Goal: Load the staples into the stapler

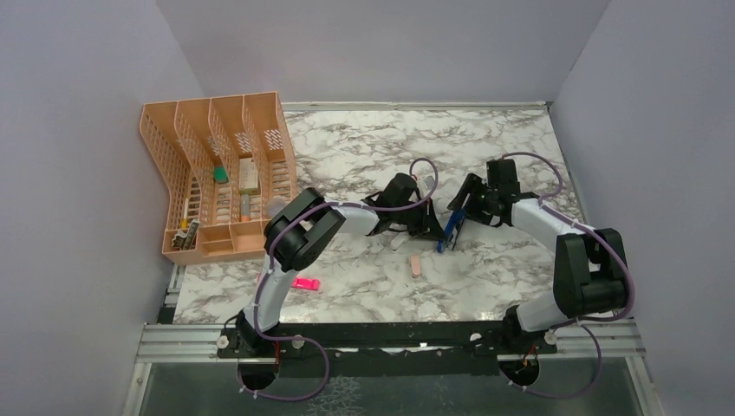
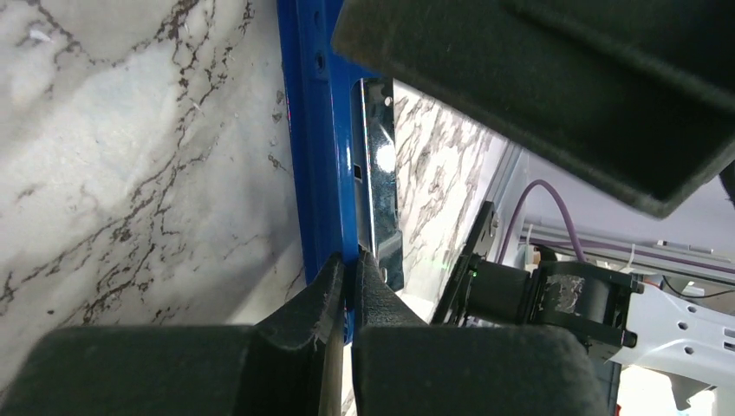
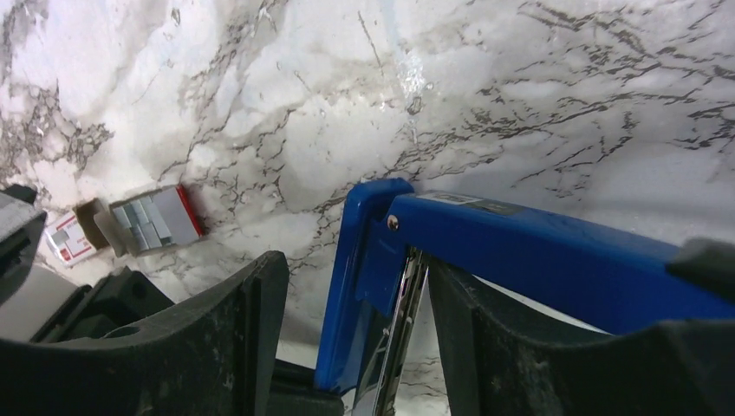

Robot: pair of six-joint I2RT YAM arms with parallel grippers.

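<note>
- Pinching the stapler (image 2: pixel 314 130): left gripper (image 2: pixel 348 260), fingers pressed together on the thin blue edge at its lower end, as I read the left wrist view.
- Right gripper (image 3: pixel 357 264): jaws spread, straddling the stapler's hinge end. I cannot tell whether either finger touches it.
- Stapler: hinged open between the two grippers at mid-table, with the blue lid (image 3: pixel 555 251) swung away from the chrome magazine (image 2: pixel 377 165).
- Staples (image 3: pixel 152 221): grey block in its tray, beside the red-and-white box (image 3: pixel 69 238), lying on the marble apart from the stapler and not yet picked up.
- Risk, in my judgement: the left pinch is narrow. A nudge from the right fingers as they leave for the staples could twist the stapler or slip it loose.
- Risk: an unsupported lid may drop shut over the magazine, and a block gripped askew may jam or break.
- Views: only the right wrist shows the staples and the hinge up close, and only the left wrist shows the pinch.
- Top view: shows both arms meeting, the peach piece (image 1: pixel 416 264) and highlighter (image 1: pixel 305 283) nearer me, and the organizer (image 1: pixel 217 173) far left.
</note>
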